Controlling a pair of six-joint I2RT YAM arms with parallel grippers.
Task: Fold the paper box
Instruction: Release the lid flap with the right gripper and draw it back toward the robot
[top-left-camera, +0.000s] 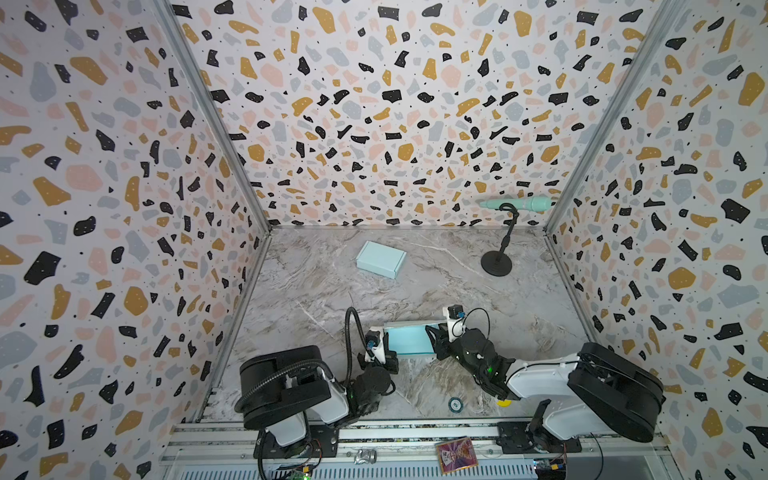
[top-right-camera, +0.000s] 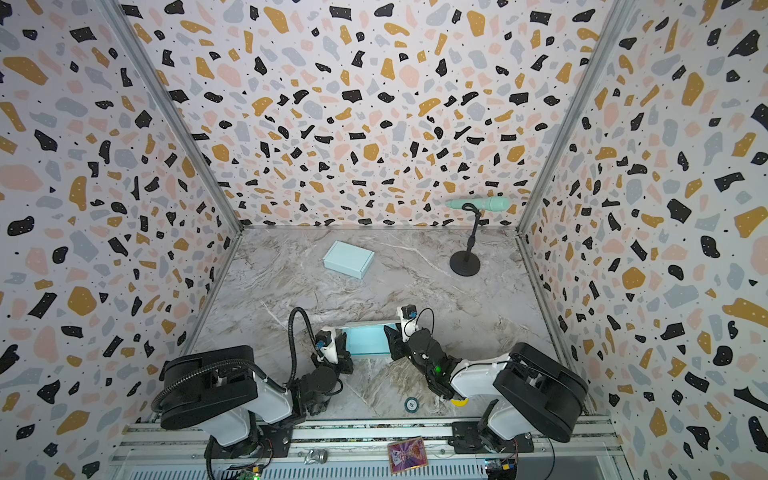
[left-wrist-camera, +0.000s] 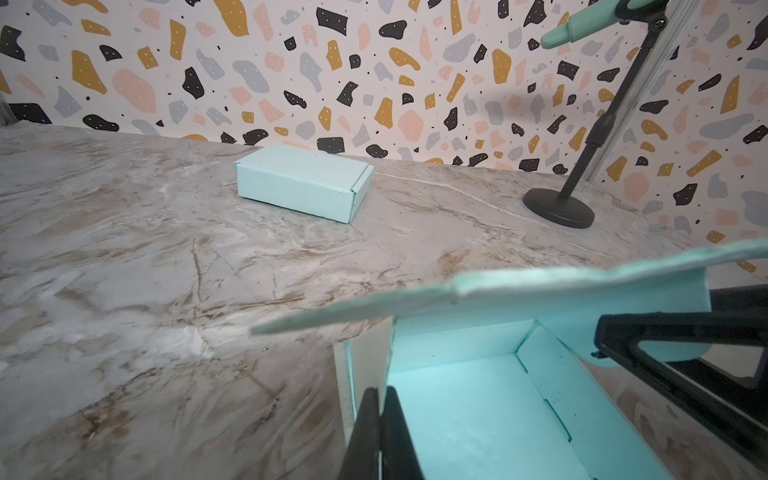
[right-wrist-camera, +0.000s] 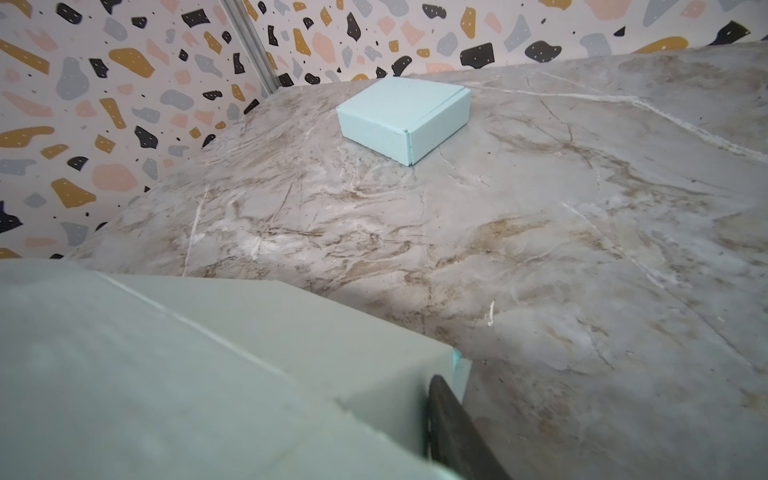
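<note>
At the near edge, a colourful card (top-left-camera: 455, 455) is lying on the metal rail (top-left-camera: 415, 434), and just past it a small round token (top-left-camera: 456, 404) is sitting on the marble desk (top-left-camera: 415, 291).

Beyond that, the paper box (top-left-camera: 409, 338) is resting open on the desk's near middle, between the two arms. Its teal inside is facing up and its lid (left-wrist-camera: 540, 286) is hanging tilted over the far side.

The left tool (top-left-camera: 388, 349) is pinching the box's left side wall, with its fingers (left-wrist-camera: 370, 419) pressed together on the cardboard in the left wrist view.

The right tool (top-left-camera: 434, 338) is sitting at the box's right end with its fingers apart. In the right wrist view only one finger (right-wrist-camera: 449, 415) is showing, just beside the box's corner (right-wrist-camera: 455, 361). Whether it is pressing on the cardboard cannot be told.

Farther back, well apart from the arms, a second, closed box (top-left-camera: 380, 259) is lying flat on the desk, left of the middle.

Near the far right corner, a black stand (top-left-camera: 496, 264) is holding a mint-green, microphone-shaped item (top-left-camera: 519, 203) against the patterned wall (top-left-camera: 395, 104).
</note>
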